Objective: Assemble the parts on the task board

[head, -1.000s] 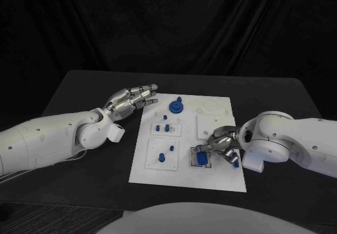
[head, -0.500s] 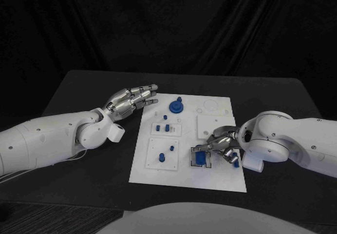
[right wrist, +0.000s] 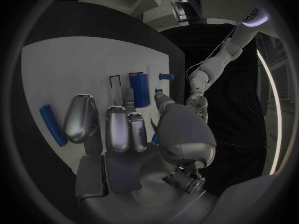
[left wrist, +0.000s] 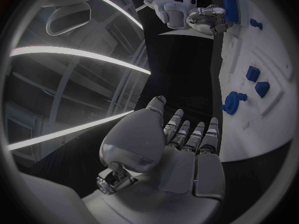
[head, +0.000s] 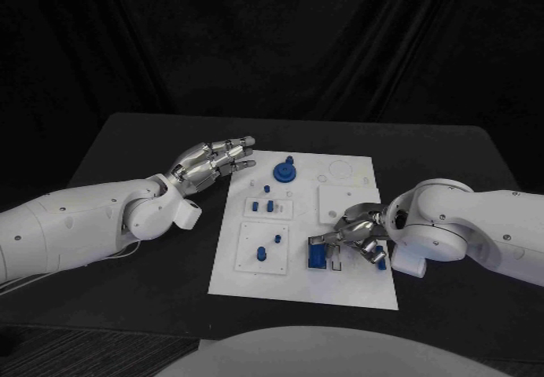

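**Fingers at the blue block, near edge of the board**

Fingers (head: 346,230) of my right hand (head: 357,233), silver and jointed, curl down over the near right part of the flat white task board (head: 351,289). Their tips sit at a blue rectangular block (head: 321,254) that lies in a dark-edged slot. From the right wrist view the fingers are side by side with the thumb beside the block; I cannot tell whether they pinch it or only press on it. A second, slimmer blue bar (right wrist: 52,125) lies loose on the board just beside that hand, on its outer side.

Further out, toward the board's left half, a small blue peg (head: 261,253) stands in a raised white square, and beyond it two little blue pieces (head: 263,206) sit in a smaller square. Near the far edge stands a round blue knob (head: 284,170).

My left hand (head: 212,163) hovers just off the board's far left corner, palm toward it, fingers loosely extended and close together, holding nothing.

I judge the step in hand to be seating the block in its slot. The next move seems to call for a straight downward press, then a reach for the loose bar.
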`<state>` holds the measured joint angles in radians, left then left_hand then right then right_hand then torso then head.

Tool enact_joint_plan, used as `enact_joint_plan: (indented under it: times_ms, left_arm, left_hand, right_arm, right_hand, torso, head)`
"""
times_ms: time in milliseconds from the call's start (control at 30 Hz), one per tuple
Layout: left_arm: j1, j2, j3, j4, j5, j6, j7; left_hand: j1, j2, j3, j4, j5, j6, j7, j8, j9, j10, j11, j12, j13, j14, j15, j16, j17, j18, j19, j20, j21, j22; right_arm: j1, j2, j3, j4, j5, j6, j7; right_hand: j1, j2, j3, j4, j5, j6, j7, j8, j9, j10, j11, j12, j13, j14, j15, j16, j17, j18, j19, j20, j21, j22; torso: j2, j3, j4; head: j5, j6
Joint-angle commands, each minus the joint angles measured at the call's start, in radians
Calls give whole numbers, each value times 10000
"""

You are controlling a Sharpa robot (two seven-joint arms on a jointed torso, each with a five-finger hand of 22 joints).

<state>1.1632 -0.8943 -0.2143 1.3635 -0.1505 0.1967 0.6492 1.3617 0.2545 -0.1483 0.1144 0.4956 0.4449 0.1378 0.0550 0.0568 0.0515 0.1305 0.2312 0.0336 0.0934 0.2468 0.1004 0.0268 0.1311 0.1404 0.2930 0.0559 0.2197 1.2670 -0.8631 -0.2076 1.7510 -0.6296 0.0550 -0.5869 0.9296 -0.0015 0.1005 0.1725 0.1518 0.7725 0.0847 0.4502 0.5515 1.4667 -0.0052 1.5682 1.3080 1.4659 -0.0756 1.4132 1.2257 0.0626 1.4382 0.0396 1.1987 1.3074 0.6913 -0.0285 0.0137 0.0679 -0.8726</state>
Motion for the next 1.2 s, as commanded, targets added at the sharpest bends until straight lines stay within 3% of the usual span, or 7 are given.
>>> enact_joint_plan:
  times_ms: [33,333,633,767,867,1033,1200]
  left_arm:
    - [-17,23,9,7,56,149,77]
    - [-19,20,9,4,56,170,53]
    - [-22,6,9,11,56,182,52]
    - [-23,-36,9,29,56,157,56]
    - [-23,-55,9,29,56,146,52]
    - [-23,-66,9,37,56,106,48]
    - [-23,-51,9,26,56,96,42]
  left_hand:
    - [-31,97,56,-28,53,-58,37,12,-5,-32,52,25,4,5,34,48,12,-172,71,-13,32,-9]
    - [-31,97,56,-28,53,-58,37,12,-5,-32,52,25,4,5,34,48,12,-172,71,-13,32,-9]
    - [-31,97,56,-28,53,-58,37,12,-5,-32,52,25,4,5,34,48,12,-172,71,-13,32,-9]
    - [-31,97,56,-28,53,-58,37,12,-5,-32,52,25,4,5,34,48,12,-172,71,-13,32,-9]
    - [-49,100,83,-41,59,-33,55,19,-1,-33,49,32,5,9,43,57,12,-186,78,-16,34,-13]
    - [-52,96,86,-44,60,-17,58,22,1,-31,49,39,6,12,44,62,13,-188,84,-16,36,-8]
    - [-53,94,87,-46,59,-12,58,23,2,-28,49,53,8,18,44,69,15,-189,92,-16,39,3]
  right_arm:
    - [-31,6,-2,-6,-50,156,-133]
    - [-34,3,-2,-23,-52,135,-120]
    - [11,-313,0,224,-52,-462,206]
    - [425,-722,1,517,-52,-511,364]
    - [845,-1045,2,700,-52,-329,298]
    - [1424,-1674,1,986,-160,62,12]
    - [1459,-1946,-2,901,-681,684,-154]
  right_hand:
    - [-101,-35,-175,91,-237,-114,-16,97,-33,1041,84,26,2628,459,102,-42,-23,183,-24,42,-76,1501]
    - [-247,31,-588,337,-950,-185,-14,246,-95,1041,89,26,2628,459,108,-44,-25,190,-23,50,-125,1502]
    - [-458,126,-885,663,-992,-107,-44,397,-111,1041,65,26,2628,461,92,-42,-20,199,-25,38,-173,1497]
    - [-416,251,-940,755,-933,-53,-62,471,-124,1041,52,26,2628,476,81,-10,41,184,12,29,-101,1522]
    - [20,321,-961,581,-463,-58,-73,518,-200,1041,36,26,2628,473,62,-35,-31,171,66,7,-41,1546]
    - [363,363,-997,399,-215,234,-142,633,-277,1041,-18,26,2628,500,21,23,59,129,161,-27,176,1616]
    - [631,416,-1041,239,685,482,-200,602,-448,1041,-73,26,2628,402,-31,-234,-465,141,151,-79,112,1602]
  torso:
    - [1,-2,3]
    - [3,2,0]
    - [-8,1,1]
    - [-4,2,3]
    - [-10,-4,-1]
    - [-20,-28,-6]
    - [-13,-22,-19]
  head:
    - [5,0]
    - [21,0]
    - [19,0]
    - [34,0]
    - [30,0]
    - [37,0]
    - [-28,0]
